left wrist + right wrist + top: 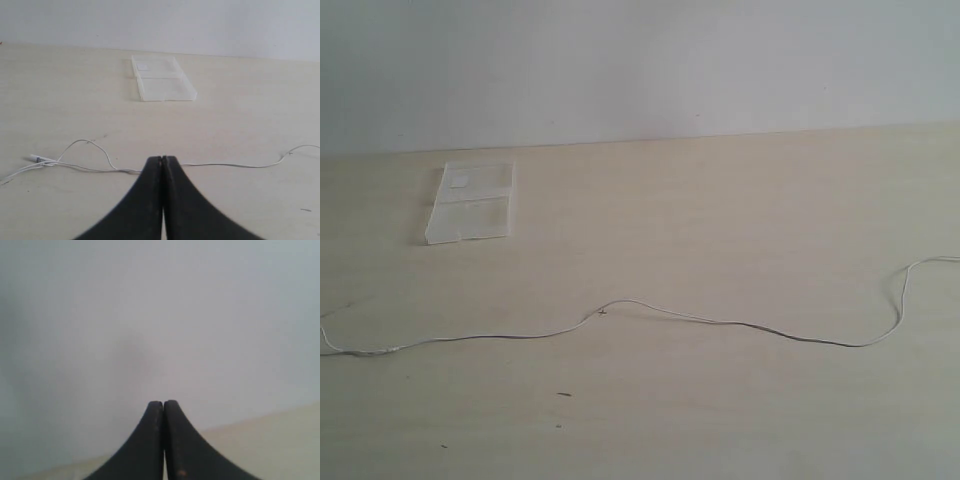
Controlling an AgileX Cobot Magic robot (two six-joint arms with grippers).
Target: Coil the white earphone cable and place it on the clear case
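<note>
The white earphone cable (720,322) lies stretched in a wavy line across the pale wooden table, running off both side edges of the exterior view. The clear case (470,203) lies flat toward the back left, apart from the cable. Neither gripper shows in the exterior view. In the left wrist view my left gripper (163,158) is shut with nothing in it; the cable (225,165) passes behind its tips, its split strands and a small white end piece (37,159) off to one side, the case (162,85) farther off. My right gripper (163,402) is shut and empty, facing the wall.
The table (740,200) ends at a plain grey-white wall (640,60) along the back. A few small dark specks (565,394) mark the tabletop near the front. The right wrist view holds only wall and a strip of table (280,440).
</note>
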